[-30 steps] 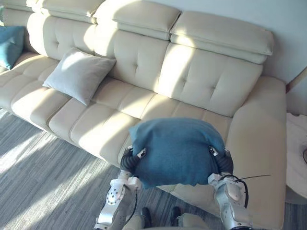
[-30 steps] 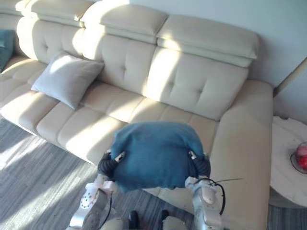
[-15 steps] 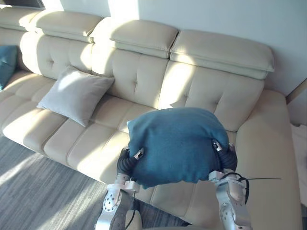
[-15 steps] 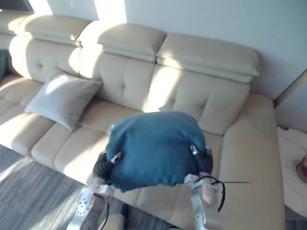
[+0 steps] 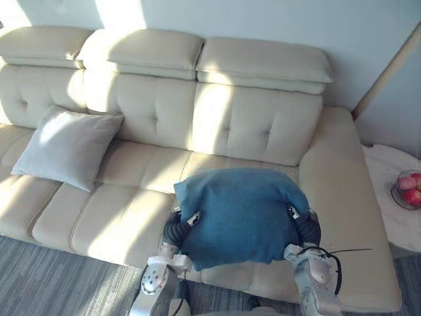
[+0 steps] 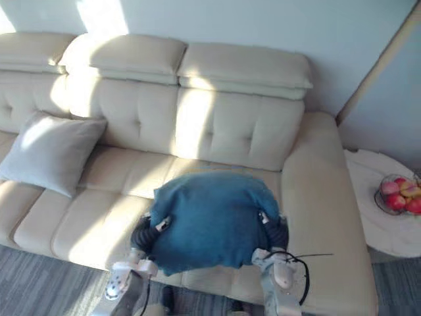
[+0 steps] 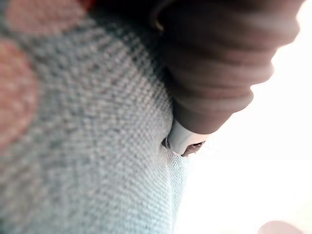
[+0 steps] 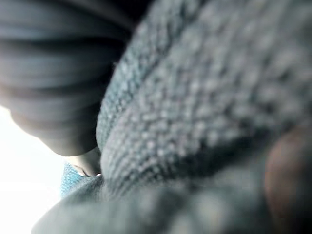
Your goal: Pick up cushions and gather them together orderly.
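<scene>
1. One big cream sofa (image 5: 250, 125), long, with lots of bare seat for cushions to sit side by side.
2. One blue cushion (image 5: 243, 214), gripped by its two side edges in the two robot hands, over the front of the seat toward the sofa's right end. Looks soft, puffy and light, with rough woven cloth, so likely not slippery. Sags a bit at the bottom edge, so best held at both sides near the middle, gripping the same on each side. Nothing to break if dropped.
3. One grey cushion (image 5: 66, 146), resting on the seat against the sofa back at the left end, well apart from the blue one. Likely just as soft and light, and good to take by its two side edges too.
4. Left robot hand (image 5: 176, 229), gripping the blue cushion's left side. Mostly tucked behind the cloth, so cannot tell just how open or closed.
5. Right robot hand (image 5: 308, 227), gripping the blue cushion's right side. Same here: cannot tell just how open or closed.
</scene>
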Robot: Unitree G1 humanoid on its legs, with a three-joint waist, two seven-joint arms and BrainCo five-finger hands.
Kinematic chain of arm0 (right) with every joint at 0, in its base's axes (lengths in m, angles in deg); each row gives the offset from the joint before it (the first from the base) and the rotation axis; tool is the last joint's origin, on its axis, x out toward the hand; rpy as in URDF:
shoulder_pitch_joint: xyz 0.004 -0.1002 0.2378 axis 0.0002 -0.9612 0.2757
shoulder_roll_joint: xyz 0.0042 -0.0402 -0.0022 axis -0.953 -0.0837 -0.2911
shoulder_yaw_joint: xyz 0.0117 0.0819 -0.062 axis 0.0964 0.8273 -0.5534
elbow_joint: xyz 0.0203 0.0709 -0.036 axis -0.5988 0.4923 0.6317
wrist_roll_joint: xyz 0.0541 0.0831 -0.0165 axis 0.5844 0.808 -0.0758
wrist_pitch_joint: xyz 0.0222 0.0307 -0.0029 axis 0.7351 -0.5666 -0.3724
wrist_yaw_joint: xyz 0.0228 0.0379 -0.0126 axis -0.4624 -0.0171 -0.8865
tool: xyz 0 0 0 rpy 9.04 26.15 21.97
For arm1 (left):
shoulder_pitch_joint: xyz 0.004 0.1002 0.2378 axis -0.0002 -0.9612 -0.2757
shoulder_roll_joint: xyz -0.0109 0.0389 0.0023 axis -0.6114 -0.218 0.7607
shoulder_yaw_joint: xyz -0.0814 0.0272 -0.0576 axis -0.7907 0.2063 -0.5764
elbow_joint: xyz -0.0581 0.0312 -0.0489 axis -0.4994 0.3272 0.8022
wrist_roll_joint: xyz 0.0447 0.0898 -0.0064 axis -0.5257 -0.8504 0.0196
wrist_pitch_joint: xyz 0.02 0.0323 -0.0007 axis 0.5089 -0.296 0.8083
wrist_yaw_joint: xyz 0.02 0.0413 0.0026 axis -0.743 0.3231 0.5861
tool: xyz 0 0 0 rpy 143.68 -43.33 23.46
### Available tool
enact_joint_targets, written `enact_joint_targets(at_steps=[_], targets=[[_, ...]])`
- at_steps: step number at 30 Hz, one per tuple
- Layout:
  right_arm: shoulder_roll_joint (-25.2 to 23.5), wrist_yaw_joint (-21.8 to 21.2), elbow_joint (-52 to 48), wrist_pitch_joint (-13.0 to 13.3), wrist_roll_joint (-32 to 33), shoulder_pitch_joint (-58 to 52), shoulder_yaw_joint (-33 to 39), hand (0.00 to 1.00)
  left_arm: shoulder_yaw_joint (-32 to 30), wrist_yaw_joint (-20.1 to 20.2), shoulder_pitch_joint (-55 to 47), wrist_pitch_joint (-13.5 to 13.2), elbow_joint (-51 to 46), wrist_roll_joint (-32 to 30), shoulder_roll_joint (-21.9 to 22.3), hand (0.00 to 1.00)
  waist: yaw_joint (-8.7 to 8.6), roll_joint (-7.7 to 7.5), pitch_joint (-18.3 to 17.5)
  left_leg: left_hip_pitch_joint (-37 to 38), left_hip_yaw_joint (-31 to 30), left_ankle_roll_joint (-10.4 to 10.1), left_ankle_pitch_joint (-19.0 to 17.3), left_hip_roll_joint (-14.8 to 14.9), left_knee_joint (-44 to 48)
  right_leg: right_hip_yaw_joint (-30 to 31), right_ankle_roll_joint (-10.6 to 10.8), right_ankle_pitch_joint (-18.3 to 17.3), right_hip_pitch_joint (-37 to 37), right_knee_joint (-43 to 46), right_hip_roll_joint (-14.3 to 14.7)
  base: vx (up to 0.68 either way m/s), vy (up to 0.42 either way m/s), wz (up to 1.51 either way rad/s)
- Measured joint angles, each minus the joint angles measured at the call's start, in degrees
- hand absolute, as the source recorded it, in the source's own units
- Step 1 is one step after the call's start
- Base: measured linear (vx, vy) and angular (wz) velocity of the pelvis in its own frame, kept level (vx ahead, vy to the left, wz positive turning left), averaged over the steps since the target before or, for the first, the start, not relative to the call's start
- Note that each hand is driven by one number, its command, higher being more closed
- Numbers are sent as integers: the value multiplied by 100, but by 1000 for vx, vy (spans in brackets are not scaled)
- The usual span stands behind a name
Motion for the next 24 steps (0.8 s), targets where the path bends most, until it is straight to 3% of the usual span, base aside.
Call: enact_joint_targets(at_steps=[6,10,12,14,17,23,24], targets=[[11,730,-541,-1,-631,1201,-225,100,-271,-802,1324,-91,-50,-366,64,100,52,43,254,-846,348,37,70,205,251,299,40,410,-948,43,146,-85,-16,-38],[346,1304,-594,-2,-856,2888,-202,100,-569,-1535,3004,-154,-55,-581,19,100,169,67,489,-1667,387,106,84,296,584,366,100,607,-1702,120,194,-138,7,-15],[668,1535,-130,8,-862,4069,-98,100,-608,-1840,4062,-320,212,-609,-220,100,224,73,739,-1894,382,142,224,297,564,388,117,752,-1934,84,203,-166,13,-5],[920,1726,948,6,-905,5605,91,100,-809,-2052,5432,-467,970,-663,-450,100,236,79,1014,-2042,378,193,540,233,252,393,165,988,-2119,-121,172,-129,13,3],[983,1997,1961,1,-1004,7218,280,100,-1056,-2282,7038,-496,1969,-666,-761,100,239,100,1421,-2260,370,230,953,166,-207,386,202,1283,-2408,-401,144,-112,15,4],[1028,2111,3601,-69,-809,8878,494,100,-1288,-2280,8814,-406,3847,-675,-1018,100,241,114,1929,-2866,321,280,1302,105,-540,334,261,1543,-3031,-613,105,-62,29,3],[1032,2109,3685,-86,-764,8926,494,0,-1316,-2272,8902,-360,3958,-675,-1009,100,239,114,1929,-2950,314,283,1310,104,-541,325,261,1564,-3104,-638,102,-28,33,4]])
